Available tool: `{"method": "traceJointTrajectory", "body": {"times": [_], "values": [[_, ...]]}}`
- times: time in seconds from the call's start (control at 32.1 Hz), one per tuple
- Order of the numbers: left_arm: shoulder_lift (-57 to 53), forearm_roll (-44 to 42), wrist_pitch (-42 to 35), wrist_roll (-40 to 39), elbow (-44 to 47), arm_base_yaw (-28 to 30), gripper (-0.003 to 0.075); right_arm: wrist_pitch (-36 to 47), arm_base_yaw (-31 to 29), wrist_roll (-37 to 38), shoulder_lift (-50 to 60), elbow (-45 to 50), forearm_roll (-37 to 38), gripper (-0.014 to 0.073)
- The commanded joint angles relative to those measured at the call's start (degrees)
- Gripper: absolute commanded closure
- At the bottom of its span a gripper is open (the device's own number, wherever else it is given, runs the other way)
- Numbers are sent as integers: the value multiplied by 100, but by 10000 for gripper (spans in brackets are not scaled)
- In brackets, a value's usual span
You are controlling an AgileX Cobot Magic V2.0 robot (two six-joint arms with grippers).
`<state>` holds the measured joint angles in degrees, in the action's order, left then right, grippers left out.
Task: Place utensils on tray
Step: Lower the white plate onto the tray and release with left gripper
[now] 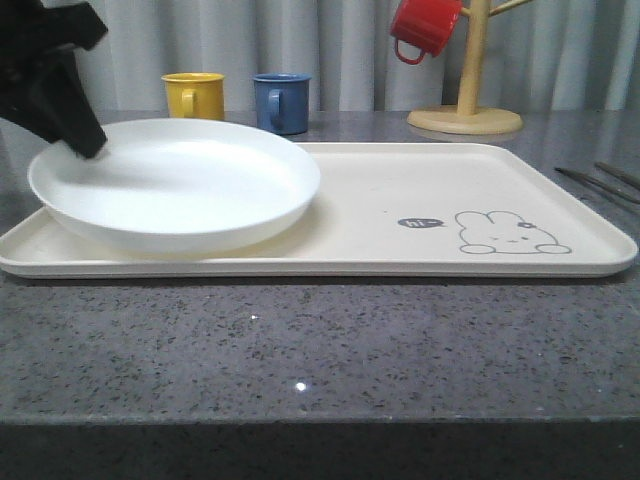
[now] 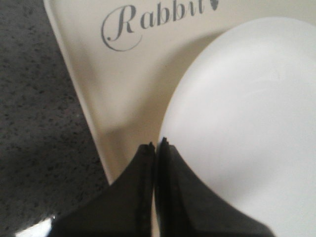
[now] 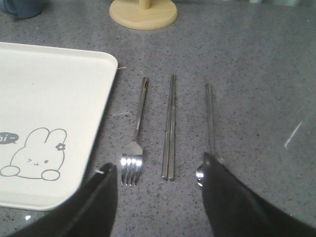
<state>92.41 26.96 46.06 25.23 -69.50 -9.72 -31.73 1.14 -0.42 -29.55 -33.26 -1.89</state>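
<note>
The white plate (image 1: 175, 185) is held tilted over the left half of the cream tray (image 1: 400, 240). My left gripper (image 1: 88, 145) is at the plate's far left rim. In the left wrist view this gripper (image 2: 155, 144) is shut on the rim of the plate (image 2: 247, 113), over the tray (image 2: 123, 98). On the table to the right of the tray (image 3: 49, 98) lie the fork (image 3: 134, 143), the chopsticks (image 3: 170, 128) and the spoon (image 3: 210, 118), side by side. My right gripper (image 3: 159, 165) hangs open above their near ends. One of its fingers hides part of the spoon's bowl.
A yellow mug (image 1: 195, 95) and a blue mug (image 1: 282, 102) stand behind the tray. A red mug (image 1: 425, 27) hangs on the wooden mug stand (image 1: 470, 70) at the back right, whose round base (image 3: 143, 12) is beyond the utensils. The tray's right half is bare apart from its rabbit drawing (image 1: 505, 232).
</note>
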Motion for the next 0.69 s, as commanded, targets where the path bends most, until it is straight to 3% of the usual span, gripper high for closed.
{"method": "traceJointTrajectory", "body": {"times": [0.0,0.16,0.41,0.65], "values": [[-64,233,-416,-213,-174,-80,737,414,-11,-40,-76,-147,50,172],[-3,265,-390,-213,-186,-80,657,414,-11,-40,-76,-147,50,172],[-14,265,-388,-213,-273,-80,377,414,-11,-40,-76,-147,50,172],[-519,253,-18,-152,-367,-184,364,414,-11,-40,-76,-147,50,172]]}}
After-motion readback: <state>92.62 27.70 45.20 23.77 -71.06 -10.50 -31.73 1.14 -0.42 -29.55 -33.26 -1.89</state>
